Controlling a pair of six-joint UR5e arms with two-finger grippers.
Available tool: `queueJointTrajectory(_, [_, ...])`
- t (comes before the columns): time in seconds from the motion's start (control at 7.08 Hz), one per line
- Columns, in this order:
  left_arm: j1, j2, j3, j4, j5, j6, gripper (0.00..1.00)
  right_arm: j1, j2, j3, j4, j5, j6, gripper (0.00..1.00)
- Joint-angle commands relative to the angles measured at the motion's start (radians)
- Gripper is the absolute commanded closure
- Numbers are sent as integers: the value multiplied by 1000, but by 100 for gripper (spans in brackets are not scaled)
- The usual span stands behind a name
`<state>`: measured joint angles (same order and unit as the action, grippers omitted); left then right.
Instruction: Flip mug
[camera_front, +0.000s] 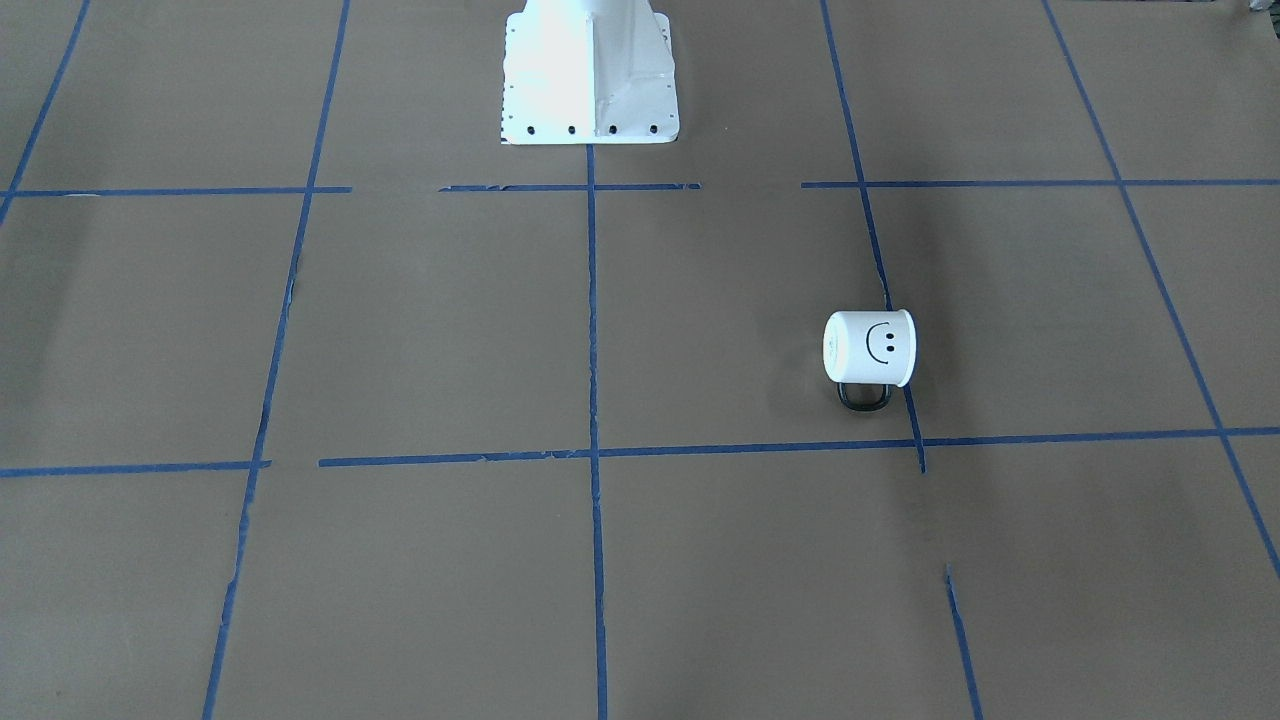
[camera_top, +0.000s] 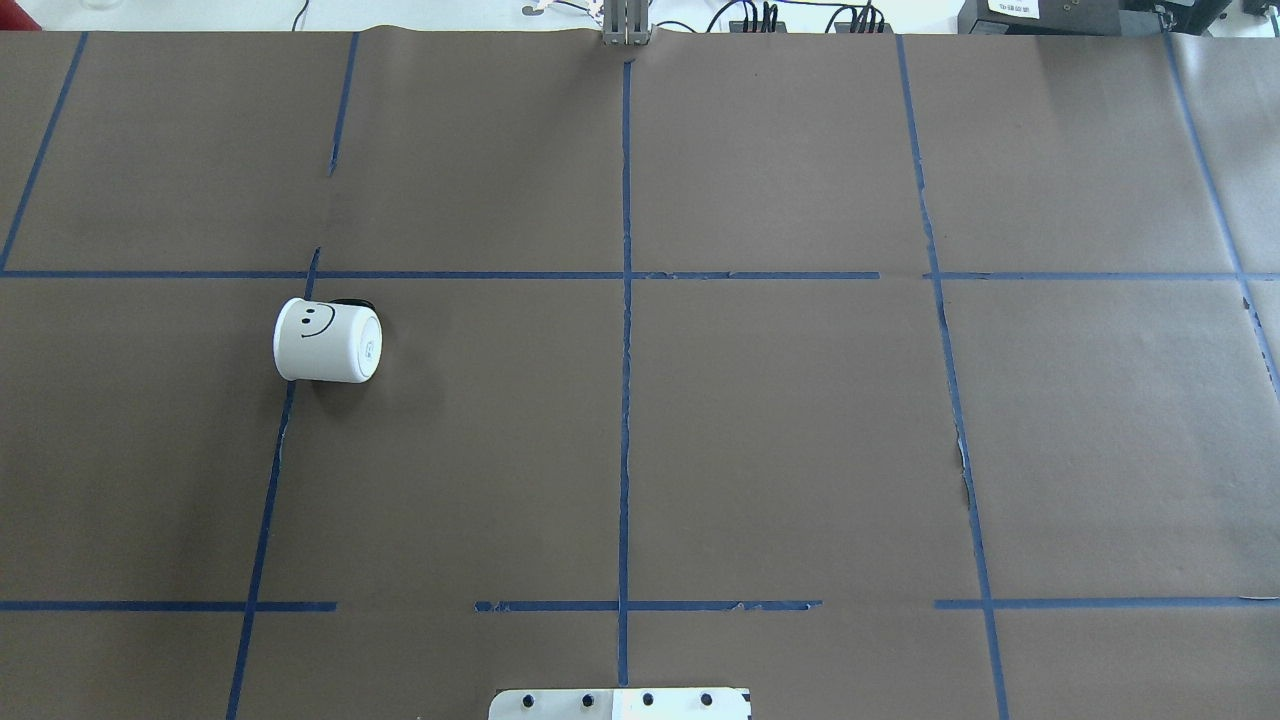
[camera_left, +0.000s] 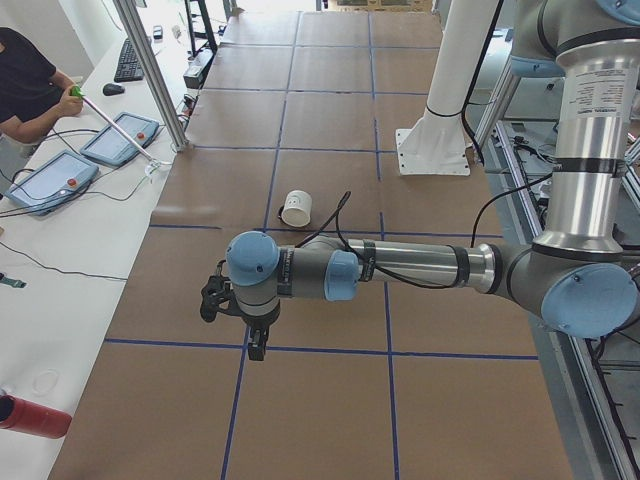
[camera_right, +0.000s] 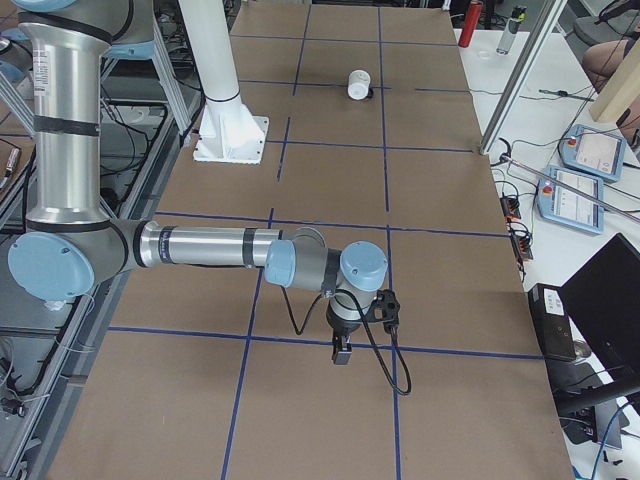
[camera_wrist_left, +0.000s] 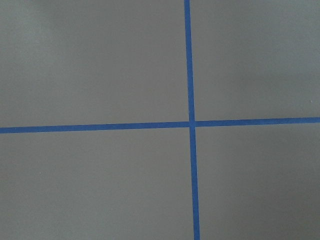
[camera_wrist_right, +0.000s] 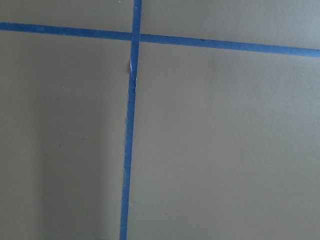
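The table (camera_top: 800, 450) is covered in brown paper, marked into squares by blue tape (camera_top: 625, 400). A white pedestal (camera_front: 590, 70) stands at the robot's edge, in the middle. The left arm (camera_left: 400, 265) reaches out low over the table, and the right arm (camera_right: 210, 245) does the same at the other end. The left gripper (camera_left: 257, 350) and the right gripper (camera_right: 341, 352) both point down over tape crossings; whether their fingers are apart or together cannot be told (only the side views show them). The mug (camera_top: 327, 340) lies on its side on the robot's left half, across a tape line, well apart from both grippers. Its smiley faces up, its flat base points toward the table's centre and its dark handle (camera_front: 865, 397) points away from the robot.
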<state>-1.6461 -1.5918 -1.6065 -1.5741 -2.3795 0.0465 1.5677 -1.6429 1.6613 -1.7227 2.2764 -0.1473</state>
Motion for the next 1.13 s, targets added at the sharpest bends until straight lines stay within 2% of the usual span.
queueJointTrajectory(0.0, [0, 1, -3, -3, -3, -4, 0, 0, 0, 0, 0, 0, 0, 0])
queueJointTrajectory(0.28, [14, 1, 8, -4, -84, -4, 0, 0, 0, 0, 0, 0, 0, 0])
queueJointTrajectory(0.57, [40, 0, 8, -27, -84, -19, 0, 0, 0, 0, 0, 0, 0, 0])
queueJointTrajectory(0.71, [69, 1, 8, -109, -84, -119, 0, 0, 0, 0, 0, 0, 0, 0])
queueJointTrajectory(0.99, [190, -2, 5, -348, -86, -470, 0, 0, 0, -2, 0, 0, 0, 0])
